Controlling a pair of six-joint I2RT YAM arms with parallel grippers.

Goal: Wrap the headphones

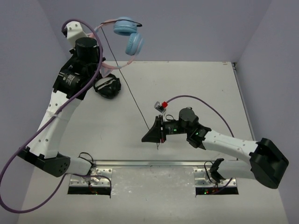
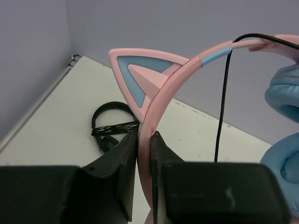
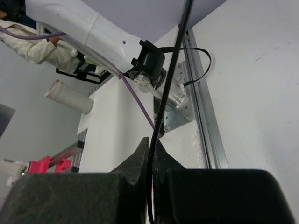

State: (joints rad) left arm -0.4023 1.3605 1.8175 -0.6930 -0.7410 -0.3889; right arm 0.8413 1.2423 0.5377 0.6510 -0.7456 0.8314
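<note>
While the headphones point(image 1: 127, 33) are held above the table point(image 1: 196, 84), their cable point(image 1: 131, 94) is stretched taut.
The headband point(image 2: 168, 88) is clamped in the left gripper point(image 2: 145, 137), the cable pinched in the right gripper point(image 3: 151, 142).

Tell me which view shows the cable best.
Top external: the cable runs as one taut line from the headphones down to the right gripper. Left wrist shows only a short stretch hanging by the headband; right wrist a long stretch running up from its own fingers, but not the headphones.
</note>
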